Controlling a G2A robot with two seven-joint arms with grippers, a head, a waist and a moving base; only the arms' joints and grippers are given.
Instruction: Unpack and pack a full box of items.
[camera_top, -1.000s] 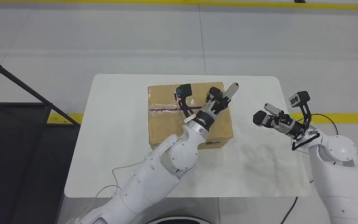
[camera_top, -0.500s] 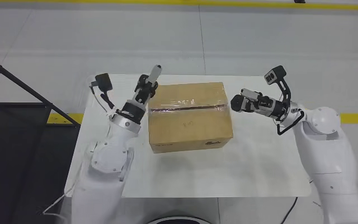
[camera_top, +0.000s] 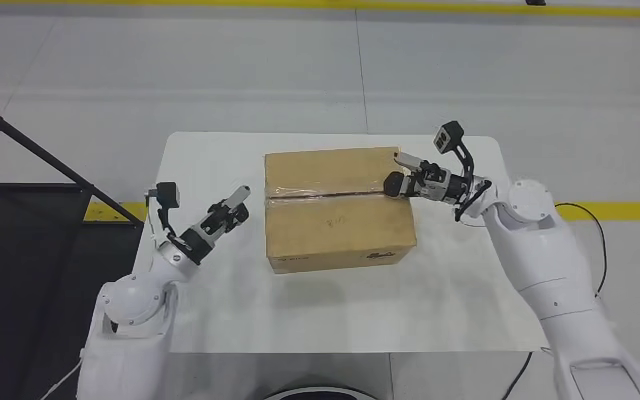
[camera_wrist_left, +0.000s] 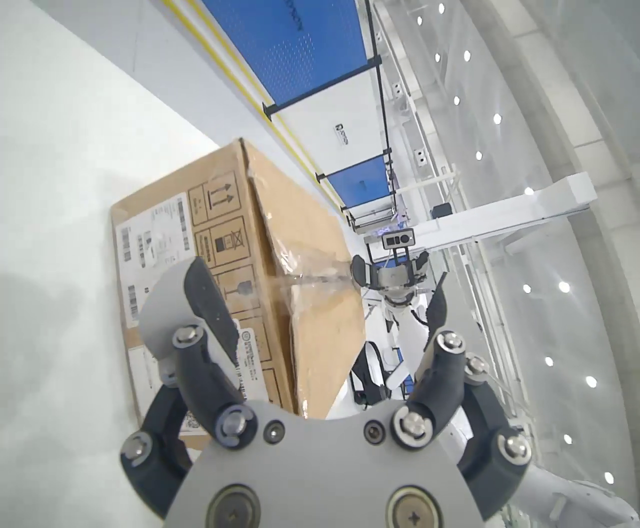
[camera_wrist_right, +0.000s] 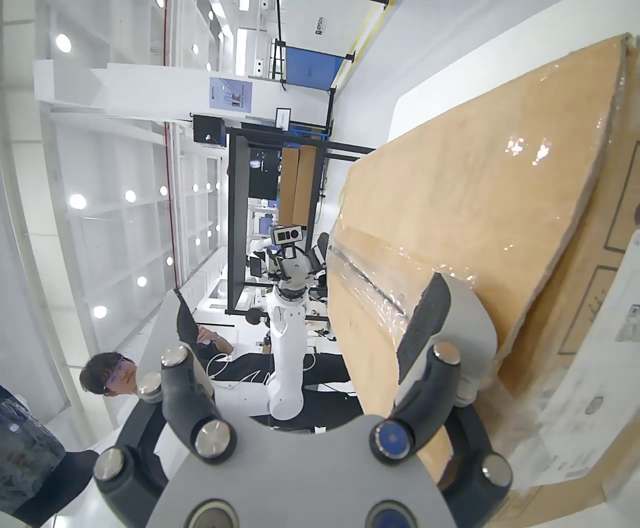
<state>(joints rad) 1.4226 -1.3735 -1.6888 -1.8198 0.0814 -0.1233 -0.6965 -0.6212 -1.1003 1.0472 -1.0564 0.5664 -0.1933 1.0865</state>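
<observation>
A closed cardboard box stands in the middle of the white table, its top flaps sealed with clear tape along the seam. My left gripper is a short way off the box's left side, open and holding nothing. In the left wrist view the gripper faces the labelled end of the box. My right gripper is open at the box's upper right edge. In the right wrist view one of its fingers lies over the box top near the taped seam.
Bare table surface lies in front of the box and on both sides. A dark framed structure stands off the table's left edge. Yellow floor lines run past the table.
My left arm has swung from above the box top to the table left of the box. My right arm has moved left, up to the box's right edge.
</observation>
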